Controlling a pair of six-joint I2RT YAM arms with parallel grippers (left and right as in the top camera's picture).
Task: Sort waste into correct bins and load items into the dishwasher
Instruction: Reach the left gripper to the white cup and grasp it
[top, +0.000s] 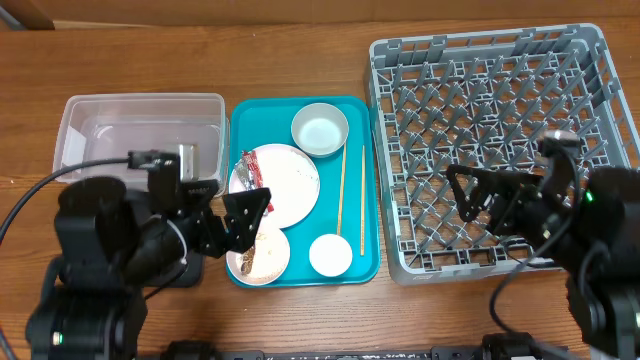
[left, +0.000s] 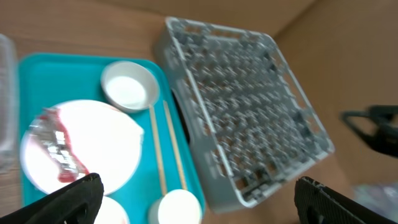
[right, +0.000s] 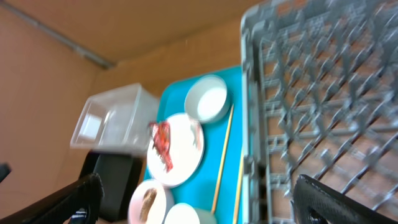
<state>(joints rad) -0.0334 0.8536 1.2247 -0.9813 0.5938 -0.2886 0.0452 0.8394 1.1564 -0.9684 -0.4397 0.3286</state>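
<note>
Now | left end effector (top: 250, 218) wide apart, empty, over teal tray (top: 262, 122) | right end effector (top: 462, 195) wide apart, empty, over rack (top: 500, 90)

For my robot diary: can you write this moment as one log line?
left tool: open, above tray | right tool: open, above rack | wrapper: on big plate

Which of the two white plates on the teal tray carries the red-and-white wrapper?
The large plate: the wrapper lies at its left edge in the overhead view. The small plate shows only brown scraps.
</note>
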